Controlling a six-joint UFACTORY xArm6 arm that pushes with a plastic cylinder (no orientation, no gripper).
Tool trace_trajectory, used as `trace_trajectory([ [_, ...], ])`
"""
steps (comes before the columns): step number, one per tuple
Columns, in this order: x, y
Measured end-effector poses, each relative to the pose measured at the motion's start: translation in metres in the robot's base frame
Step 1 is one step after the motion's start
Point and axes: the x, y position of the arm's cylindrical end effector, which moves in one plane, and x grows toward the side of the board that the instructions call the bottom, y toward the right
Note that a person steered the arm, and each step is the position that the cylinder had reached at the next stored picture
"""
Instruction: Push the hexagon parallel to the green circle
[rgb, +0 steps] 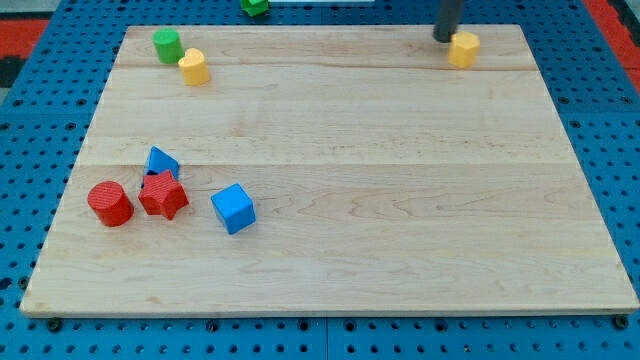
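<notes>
A yellow hexagon block (464, 48) lies near the board's top edge at the view's right. My tip (444, 38) is at the hexagon's upper left, touching or nearly touching it. The green circle (166, 45) stands near the board's top left corner, with a second yellow block (194, 67) right beside it at its lower right.
A red cylinder (110, 203), a red star (163, 195), a blue triangle (160, 161) and a blue cube (233, 208) cluster at the lower left. A green block (254, 6) lies off the wooden board (340, 150), at the view's top.
</notes>
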Motion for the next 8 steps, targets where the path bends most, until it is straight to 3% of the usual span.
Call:
trace_trajectory([
  [2, 0.014, -0.079],
  [3, 0.032, -0.068],
  [5, 0.032, 0.028],
  [6, 0.04, 0.013],
  [8, 0.062, 0.127],
])
